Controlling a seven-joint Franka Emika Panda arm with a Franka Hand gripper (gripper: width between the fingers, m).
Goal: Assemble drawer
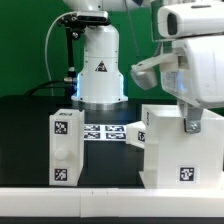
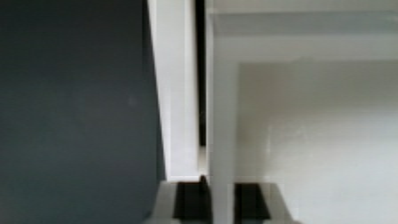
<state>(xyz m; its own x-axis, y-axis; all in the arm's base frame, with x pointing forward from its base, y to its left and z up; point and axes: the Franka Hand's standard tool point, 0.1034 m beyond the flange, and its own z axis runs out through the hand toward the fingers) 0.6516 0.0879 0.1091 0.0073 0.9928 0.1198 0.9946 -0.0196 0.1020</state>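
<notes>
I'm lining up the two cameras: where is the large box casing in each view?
Exterior view: the large box casing stands at the exterior view's right, below the gripper.
Wrist view: its white wall runs through the picture's middle, beside the dark table.
Shared landmark: the gripper at the casing's top edge.

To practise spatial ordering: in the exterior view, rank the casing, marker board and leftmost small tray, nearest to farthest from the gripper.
1. casing: beneath the gripper, exterior view's right.
2. marker board: centre.
3. small tray: exterior view's left.
</notes>
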